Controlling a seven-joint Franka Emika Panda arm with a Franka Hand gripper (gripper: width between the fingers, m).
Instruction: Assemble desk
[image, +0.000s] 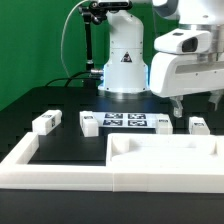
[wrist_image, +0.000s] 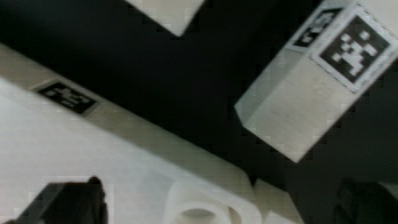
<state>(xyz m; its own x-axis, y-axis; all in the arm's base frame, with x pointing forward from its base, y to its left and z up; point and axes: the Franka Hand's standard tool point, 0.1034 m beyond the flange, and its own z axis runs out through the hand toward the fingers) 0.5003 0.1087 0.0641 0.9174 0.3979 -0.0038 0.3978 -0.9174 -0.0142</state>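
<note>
Panel (image: 165, 160) lies flat on the black table (image: 70, 140), in the foreground toward the exterior view's right, hollows up. White rim (image: 20, 160) runs along the table's near left edge.

Four legs stand in a row behind the panel: outer left leg (image: 45, 123), inner left leg (image: 88, 123), inner right leg (image: 160, 122), outer right leg (image: 198, 126). The marker board (image: 125, 121) lies between the two inner ones.

Gripper (image: 195, 103) hangs over the panel's rear right part, in front of the outer right leg and clear of it. The jaws are spread wide and nothing is gripped.

Wrist view: the dark fingers (wrist_image: 71, 200) are at the frame's edges, far apart. The panel (wrist_image: 125, 150) lies below the gripper (wrist_image: 217, 200), its edge tag (wrist_image: 68, 95) and a round hole (wrist_image: 199, 213) showing. One leg (wrist_image: 320, 80), tag up, lies beyond the panel's edge across a strip of black table, outside the jaws. I cannot tell which of the four it is.
</note>
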